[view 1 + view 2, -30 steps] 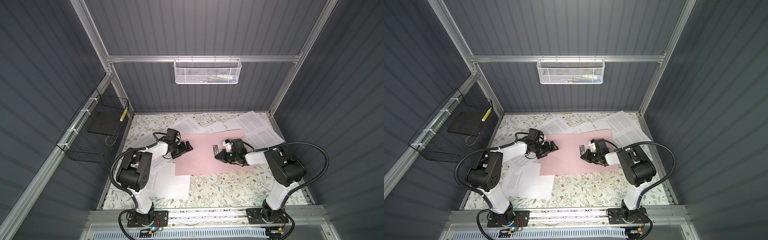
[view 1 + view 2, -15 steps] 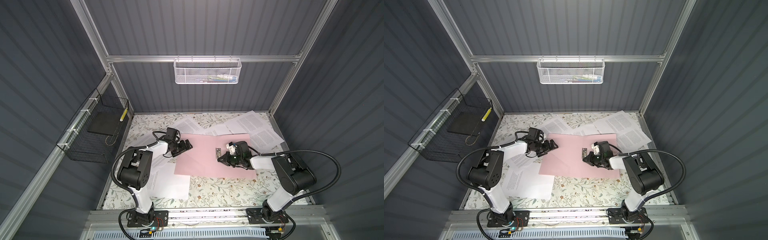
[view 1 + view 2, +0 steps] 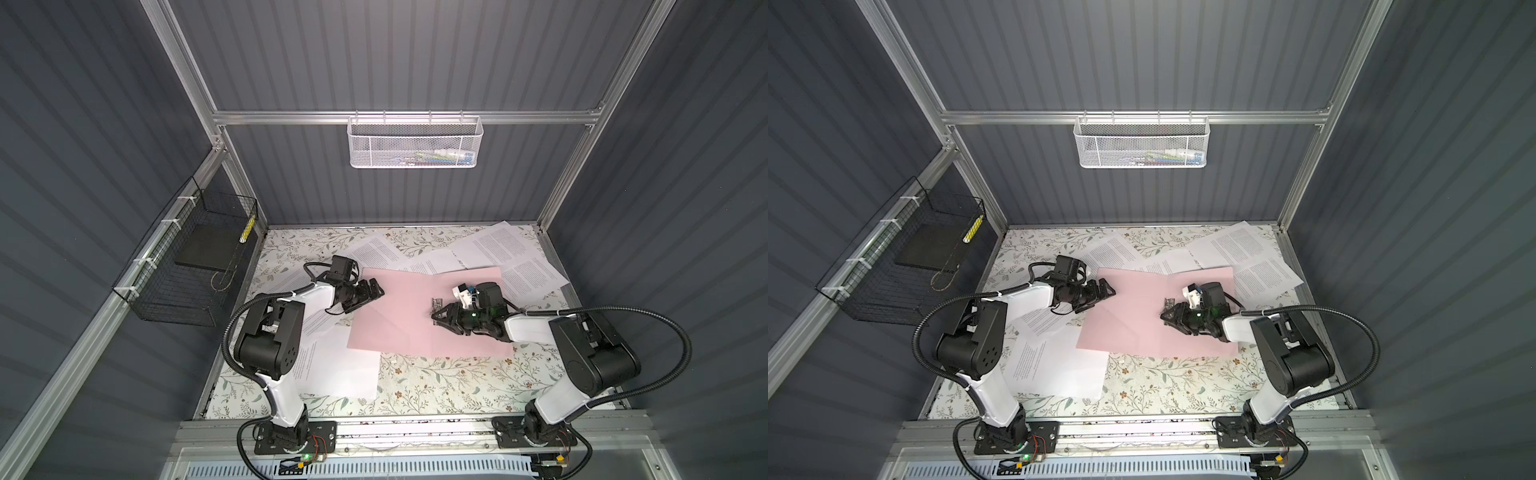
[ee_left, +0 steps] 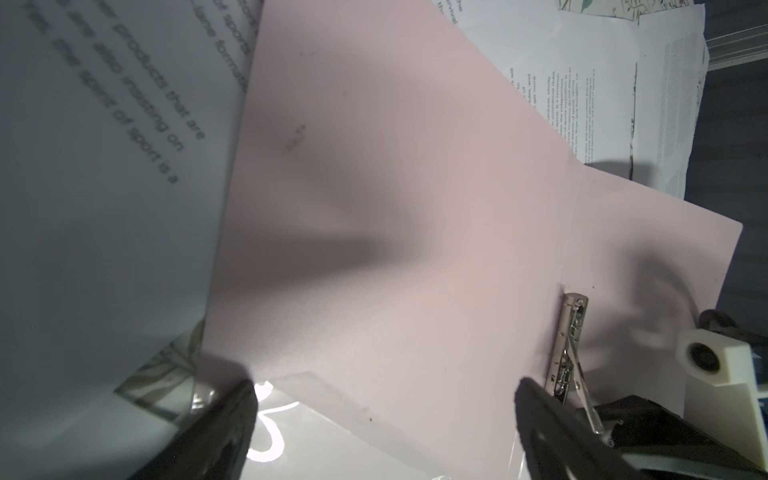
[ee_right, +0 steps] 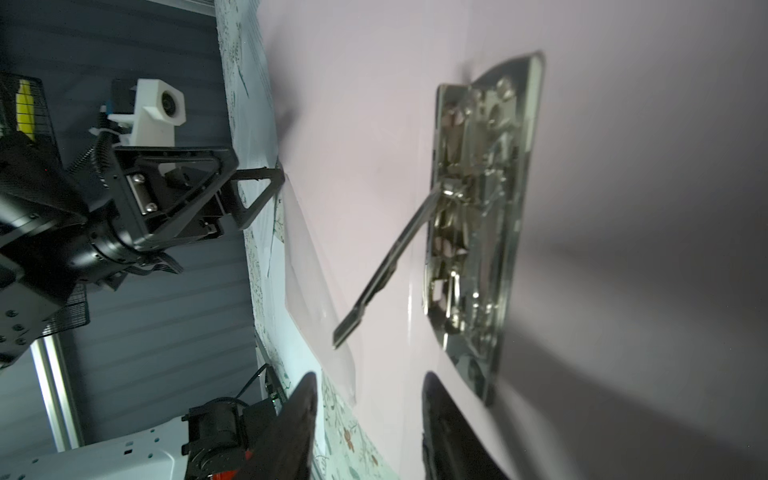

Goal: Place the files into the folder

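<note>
Both hold nothing — left gripper (image 3: 374,294) spread wide at the edge of the pink folder (image 3: 399,332), right gripper (image 3: 433,319) fingers slightly apart beside its metal clip (image 3: 436,304).

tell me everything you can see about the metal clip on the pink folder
The metal clip is a shiny silver spring mechanism on a narrow, round-cornered base plate, fixed flat to the inside of the open pink folder beside its centre crease. Its thin flat lever stands tilted up off the plate. Nothing is clamped under it. The right gripper sits just short of it, jaws parted, holding nothing.
</note>
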